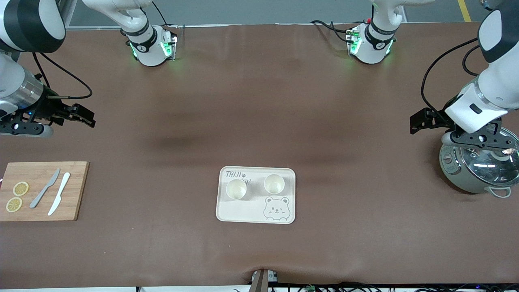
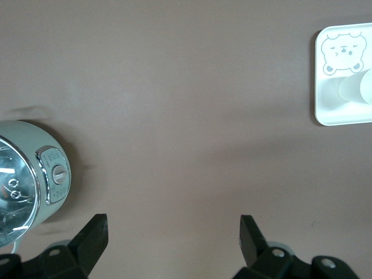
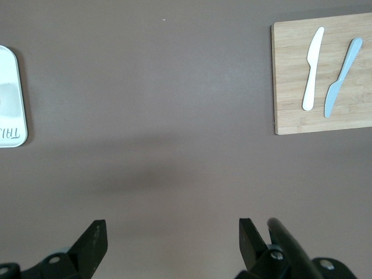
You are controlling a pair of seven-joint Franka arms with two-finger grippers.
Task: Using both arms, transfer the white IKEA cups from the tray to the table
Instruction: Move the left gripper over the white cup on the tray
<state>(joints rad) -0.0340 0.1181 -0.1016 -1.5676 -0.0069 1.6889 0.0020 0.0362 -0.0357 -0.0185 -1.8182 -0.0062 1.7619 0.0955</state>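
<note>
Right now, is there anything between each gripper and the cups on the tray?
Nothing visible: only bare table lies between the open left gripper, the open right gripper and the two cups on the tray.

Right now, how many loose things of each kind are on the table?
White cups: 2
Tray: 1
Cutting board: 1
Knives: 2
Lemon slices: 2
Cooker pot: 1
Total: 9

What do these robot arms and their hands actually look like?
Both arms are glossy white with black joint bands and green lights at their bases. Black cables loop alongside. The left hand and the right hand are black, each with two flat, blunt fingers.
</note>
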